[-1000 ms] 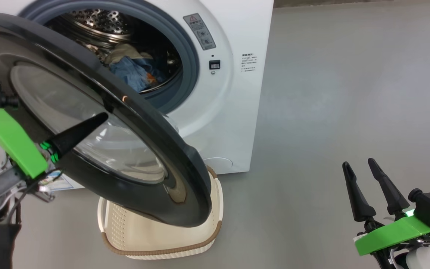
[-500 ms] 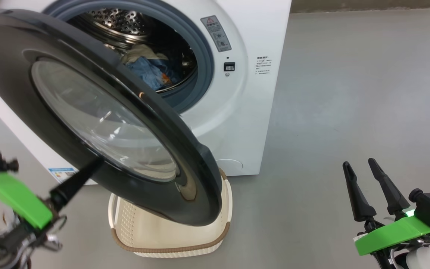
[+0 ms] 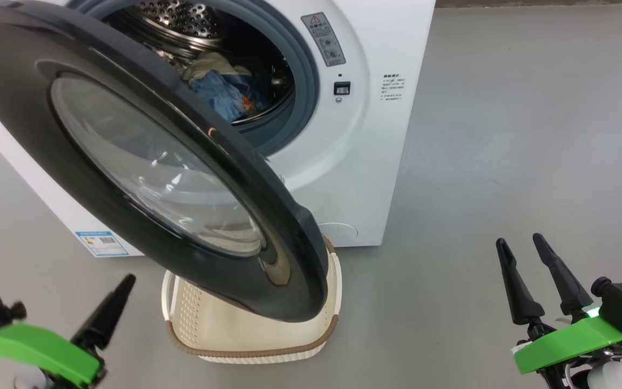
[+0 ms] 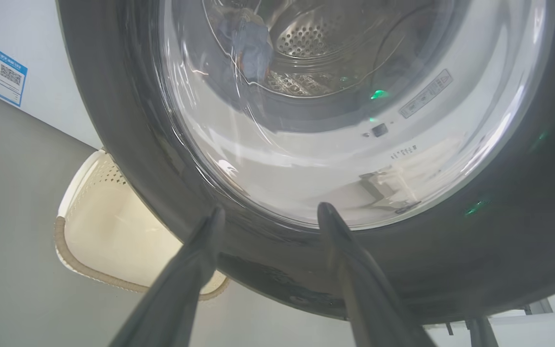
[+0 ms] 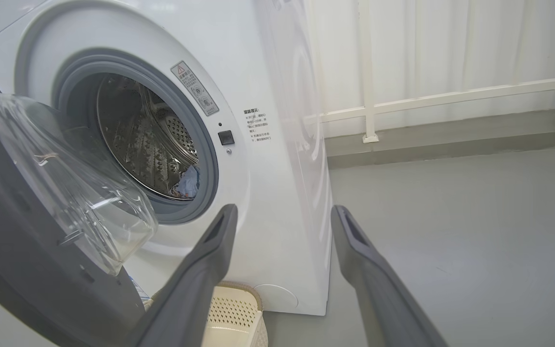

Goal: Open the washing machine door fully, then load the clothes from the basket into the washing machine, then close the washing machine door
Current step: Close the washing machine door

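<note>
The white washing machine [image 3: 365,135] stands with its door [image 3: 154,162] swung partly open, black rim and glass bowl facing me. Blue and cream clothes [image 3: 224,92] lie inside the steel drum. Under the door's lower edge sits the cream basket [image 3: 251,329]; the part of its inside that shows is bare. My left gripper [image 4: 269,214] is open just below the door [image 4: 306,120], apart from the rim, one finger [image 3: 107,313] showing at the lower left. My right gripper [image 3: 519,240] hangs open over the floor at the lower right, holding nothing.
Grey floor [image 3: 505,135] spreads wide to the right of the machine. A blue label sticker [image 3: 100,243] marks the machine's lower left front. In the right wrist view a white railing [image 5: 451,99] and pale curtain stand behind the machine [image 5: 268,193].
My left gripper has dropped from the door's glass face, past its lower rim, to the floor side below it. The head camera has shifted, so the machine sits further right in the picture.
</note>
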